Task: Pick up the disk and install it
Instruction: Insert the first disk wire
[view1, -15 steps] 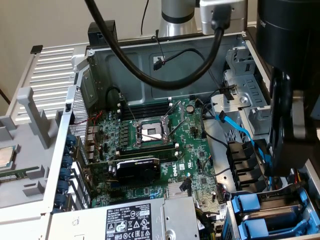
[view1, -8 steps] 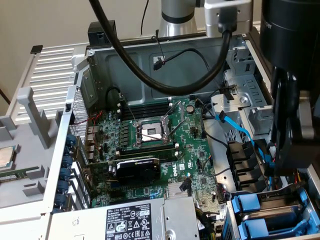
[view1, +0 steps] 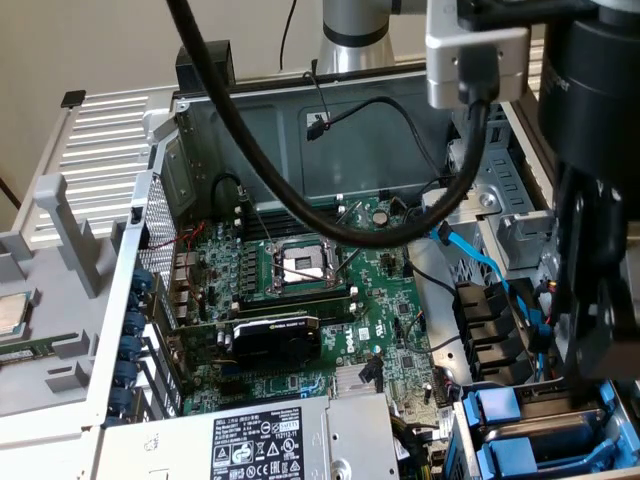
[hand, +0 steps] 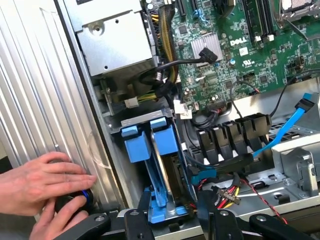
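An open computer case (view1: 200, 130) is pictured with the end effector (view1: 588, 360) lowered over the drive bay (view1: 470, 440) in the case's corner, next to the power supply (view1: 260, 440). In the wrist view the disk (hand: 159, 190) is seen standing on edge inside the drive bay (hand: 120, 125), its silver body framed by the bright blue carrier and its near end lying right at the end effector (hand: 172, 220). Whether the end effector is clamped on the disk cannot be told. A second blue-fronted carrier (hand: 134, 145) is seated just beside the disk in the same bay, on the side toward the case wall.

The green motherboard (view1: 390, 330) is laid across the middle of the case, with the bare processor socket (view1: 303, 265) near its centre and a black graphics card (view1: 275, 335) just beside it. A thick black cable (view1: 260, 160) is slung from the arm over the board, and a blue data cable (view1: 470, 255) is trailed along the edge nearest the bay; it is also seen in the wrist view (hand: 295, 120).

Outside the case wall, a person's hand (hand: 47, 180) is rested on a ribbed metal panel (hand: 45, 90). A second hand (hand: 57, 225) is placed below it, and a small dark round object (hand: 75, 202) is held between them — what it is cannot be made out. A small square silver chip (view1: 10, 315) is left well apart from the case, on a grey stand at the exterior view's left.
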